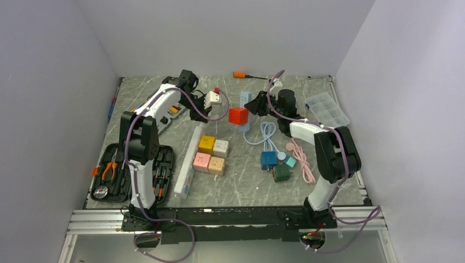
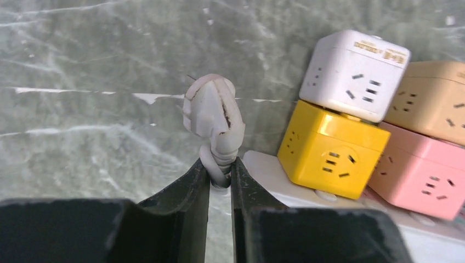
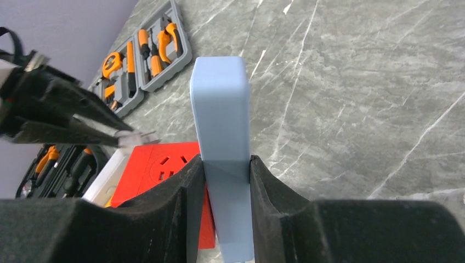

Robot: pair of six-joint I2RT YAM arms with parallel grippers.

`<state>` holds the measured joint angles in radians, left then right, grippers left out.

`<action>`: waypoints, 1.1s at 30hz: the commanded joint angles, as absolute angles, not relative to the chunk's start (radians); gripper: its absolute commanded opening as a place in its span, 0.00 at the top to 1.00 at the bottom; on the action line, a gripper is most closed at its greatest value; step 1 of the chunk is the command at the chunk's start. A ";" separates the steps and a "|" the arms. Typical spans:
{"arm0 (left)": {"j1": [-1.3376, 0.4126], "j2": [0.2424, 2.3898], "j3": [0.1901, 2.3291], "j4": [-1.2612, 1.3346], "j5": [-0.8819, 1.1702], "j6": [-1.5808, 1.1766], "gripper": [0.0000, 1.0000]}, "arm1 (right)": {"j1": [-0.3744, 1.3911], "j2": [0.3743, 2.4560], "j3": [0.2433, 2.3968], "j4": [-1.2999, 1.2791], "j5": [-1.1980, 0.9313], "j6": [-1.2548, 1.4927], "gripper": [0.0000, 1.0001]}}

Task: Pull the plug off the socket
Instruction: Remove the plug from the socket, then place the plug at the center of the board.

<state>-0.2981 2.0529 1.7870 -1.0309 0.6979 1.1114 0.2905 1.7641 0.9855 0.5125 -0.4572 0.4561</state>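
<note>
White moulded plug [image 2: 213, 112], pinched by the left gripper [image 2: 219, 165], is clear of the pale blue plastic power strip [image 3: 221, 109] clamped in the right gripper [image 3: 226, 163]. Pull judged complete; next, release.

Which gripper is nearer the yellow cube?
Left. The left gripper holds the plug just beyond the yellow cube; the right gripper grips the blue strip farther right, past the red cube.
</note>
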 commanded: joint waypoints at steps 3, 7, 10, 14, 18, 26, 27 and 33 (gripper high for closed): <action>-0.304 2.041 1.811 -0.839 0.559 0.956 0.29 | 0.290 1.658 0.967 0.541 -0.469 0.485 1.00; -0.304 2.004 1.817 -0.872 0.581 0.956 0.01 | 0.291 1.638 0.967 0.516 -0.460 0.488 1.00; -0.303 1.925 1.799 -0.880 0.645 0.960 0.01 | 0.291 1.616 0.973 0.492 -0.450 0.492 1.00; -0.334 1.746 1.686 -0.794 0.734 1.003 0.01 | 0.297 1.583 0.989 0.461 -0.442 0.510 1.00; -0.426 1.662 1.643 -0.812 0.667 1.073 0.01 | 0.305 1.562 1.021 0.432 -0.455 0.549 1.00; -0.572 1.476 1.439 -0.599 0.499 1.243 0.00 | 0.331 1.538 1.085 0.379 -0.472 0.608 1.00; -0.589 1.460 1.413 -0.563 0.478 1.257 0.01 | 0.330 1.545 1.098 0.368 -0.493 0.611 1.00; -0.612 1.448 1.394 -0.489 0.440 1.145 0.01 | 0.323 1.539 1.087 0.400 -0.548 0.655 1.00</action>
<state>-0.6079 1.4765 1.3766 -0.5915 0.4770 1.1995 0.3260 1.5997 1.0508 0.3145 -0.4808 0.5663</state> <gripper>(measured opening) 0.994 0.342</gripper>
